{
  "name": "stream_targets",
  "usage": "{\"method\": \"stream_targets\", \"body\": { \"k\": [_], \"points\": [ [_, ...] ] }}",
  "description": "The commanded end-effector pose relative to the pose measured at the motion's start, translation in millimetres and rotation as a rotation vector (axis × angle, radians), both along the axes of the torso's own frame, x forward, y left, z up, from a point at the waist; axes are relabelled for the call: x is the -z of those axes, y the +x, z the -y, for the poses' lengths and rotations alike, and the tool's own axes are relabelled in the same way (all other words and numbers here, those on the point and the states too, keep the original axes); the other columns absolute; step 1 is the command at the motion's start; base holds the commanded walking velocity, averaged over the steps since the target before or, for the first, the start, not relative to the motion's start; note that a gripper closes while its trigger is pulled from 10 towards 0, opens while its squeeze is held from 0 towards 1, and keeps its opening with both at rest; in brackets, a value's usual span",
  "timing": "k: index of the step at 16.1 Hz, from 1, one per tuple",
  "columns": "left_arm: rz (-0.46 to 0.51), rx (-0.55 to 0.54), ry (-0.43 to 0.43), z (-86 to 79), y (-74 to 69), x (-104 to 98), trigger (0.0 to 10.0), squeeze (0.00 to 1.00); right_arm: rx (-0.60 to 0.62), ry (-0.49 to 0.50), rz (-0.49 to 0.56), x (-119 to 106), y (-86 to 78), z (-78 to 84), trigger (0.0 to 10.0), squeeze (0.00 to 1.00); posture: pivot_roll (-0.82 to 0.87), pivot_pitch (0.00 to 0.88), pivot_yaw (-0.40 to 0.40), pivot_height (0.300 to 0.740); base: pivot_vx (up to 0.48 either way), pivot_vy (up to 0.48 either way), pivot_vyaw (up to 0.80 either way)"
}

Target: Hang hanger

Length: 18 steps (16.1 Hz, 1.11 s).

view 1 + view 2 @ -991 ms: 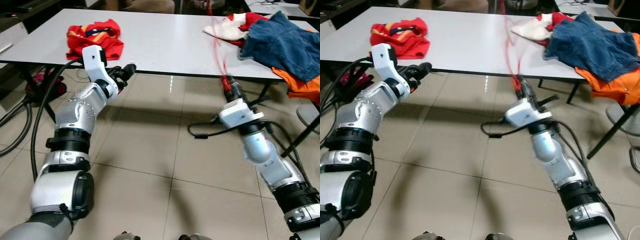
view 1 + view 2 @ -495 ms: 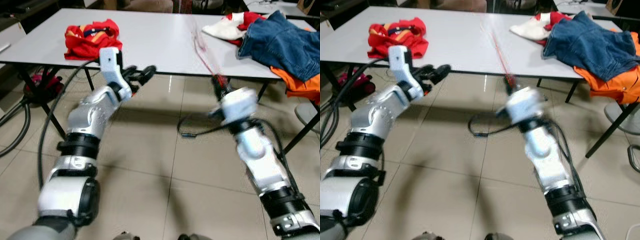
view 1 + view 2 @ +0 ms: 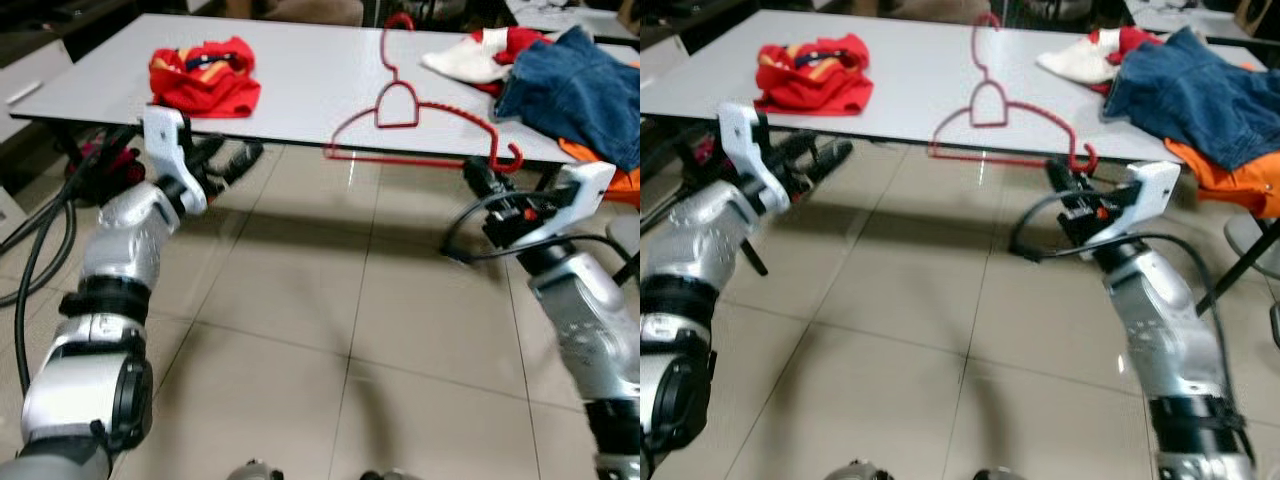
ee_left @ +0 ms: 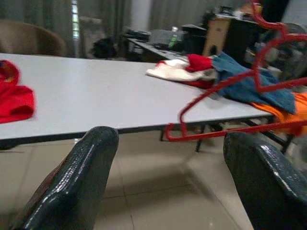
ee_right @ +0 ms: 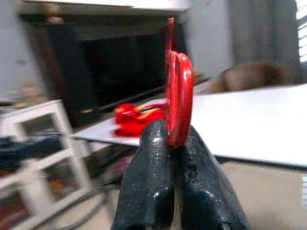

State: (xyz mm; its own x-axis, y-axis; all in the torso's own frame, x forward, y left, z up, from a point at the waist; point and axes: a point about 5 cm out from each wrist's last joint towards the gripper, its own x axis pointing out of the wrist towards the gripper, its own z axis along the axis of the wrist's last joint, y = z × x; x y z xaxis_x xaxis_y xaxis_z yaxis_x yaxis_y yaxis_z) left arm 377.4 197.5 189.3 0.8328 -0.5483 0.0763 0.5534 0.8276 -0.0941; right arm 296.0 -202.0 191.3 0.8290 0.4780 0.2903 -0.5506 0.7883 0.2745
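Hanger [image 3: 415, 125], red wire, is pinched at its end by your right gripper [image 5: 173, 143], jaws closed tight on it; it hangs in front of the white bench [image 3: 300, 70] edge. At ten o'clock your left gripper [image 3: 232, 160] points at the bench, jaws spread wide and empty. Red clothes [image 3: 203, 75] lie at eleven o'clock, jeans [image 3: 575, 90] at two. You'll find no readable writing.

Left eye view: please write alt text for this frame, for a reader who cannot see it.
The right gripper holds a red wire hanger by one end, upright in front of a white table. The left gripper is open beside the table edge. A red garment and blue jeans lie on the table.
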Motion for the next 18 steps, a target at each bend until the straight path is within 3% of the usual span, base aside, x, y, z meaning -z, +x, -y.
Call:
{"method": "stream_targets", "body": {
  "k": [1, 3, 4, 6, 9, 14, 18],
  "points": [
    [0.014, 0.076, 0.024, 6.2, -2.4, 1.8, 10.0, 0.0, -0.115, 0.06, -0.016, -4.9, -6.4, -4.3, 0.0, 0.0, -0.09, 0.02, 0.009, 0.74, 0.0, 0.0, 0.0],
    [0.001, 0.191, 0.028, 14.9, -8.0, 8.5, 10.0, 0.0, -0.195, 0.09, -0.075, 1.9, -11.6, -7.0, 0.0, 0.0, -0.09, 0.023, 0.008, 0.74, 0.0, 0.0, 0.0],
    [-0.023, 0.324, -0.003, 20.0, -14.9, 11.6, 10.0, 0.0, -0.309, 0.163, -0.109, 2.3, -21.5, -10.2, 0.0, 0.0, -0.09, 0.024, 0.009, 0.74, 0.0, 0.0, 0.0],
    [-0.033, 0.405, -0.021, 20.0, -19.4, 12.3, 10.0, 0.0, -0.409, 0.187, -0.143, 5.0, -32.1, -12.9, 0.0, 0.0, -0.09, 0.025, 0.009, 0.74, 0.0, 0.0, 0.0],
    [0.0, 0.488, -0.006, 3.7, -20.0, -5.0, 10.0, 0.0, -0.563, 0.023, -0.245, 24.2, -55.5, -3.8, 0.0, 0.0, -0.09, 0.025, 0.01, 0.74, 0.0, 0.0, 0.0],
    [0.052, 0.564, -0.063, 5.6, -18.9, -27.9, 10.0, 0.0, -0.591, -0.037, -0.238, 19.2, -55.1, 0.1, 0.0, 0.0, -0.09, 0.02, 0.014, 0.74, 0.0, 0.0, 0.0],
    [-0.038, 0.546, -0.16, 1.4, -19.0, -14.5, 10.0, 0.0, -0.549, -0.02, -0.187, 16.3, -48.4, 2.1, 0.0, 0.0, -0.09, 0.023, 0.018, 0.74, 0.0, 0.0, 0.0]
  ]
}}
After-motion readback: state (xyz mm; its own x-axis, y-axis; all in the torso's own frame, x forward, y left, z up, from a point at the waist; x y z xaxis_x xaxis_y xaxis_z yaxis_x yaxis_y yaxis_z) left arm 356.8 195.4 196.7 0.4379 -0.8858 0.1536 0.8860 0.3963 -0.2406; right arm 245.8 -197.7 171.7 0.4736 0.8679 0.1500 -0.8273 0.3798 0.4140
